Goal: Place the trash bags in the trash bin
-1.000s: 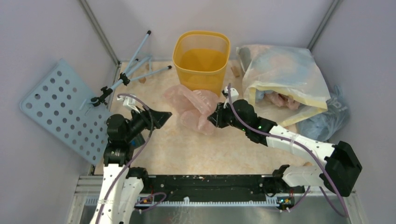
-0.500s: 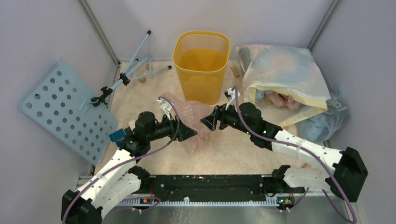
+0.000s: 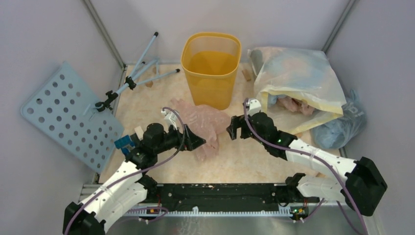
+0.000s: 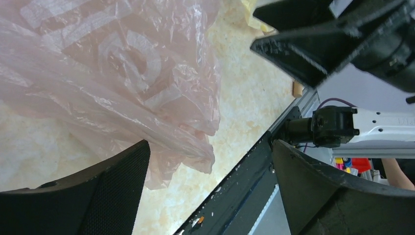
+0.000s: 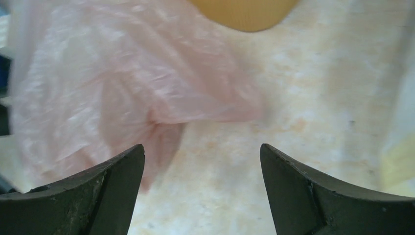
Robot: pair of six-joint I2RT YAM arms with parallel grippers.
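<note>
Pink trash bag (image 3: 205,122) lying loose, ahead of both spread jaws

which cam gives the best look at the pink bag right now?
Top external: the whole pink bag shows, lying in front of the trash bin, with the left gripper at its near edge and the right gripper beside it. Left wrist gives a sharp close-up of one crinkled edge; right wrist shows part, blurred.
</note>
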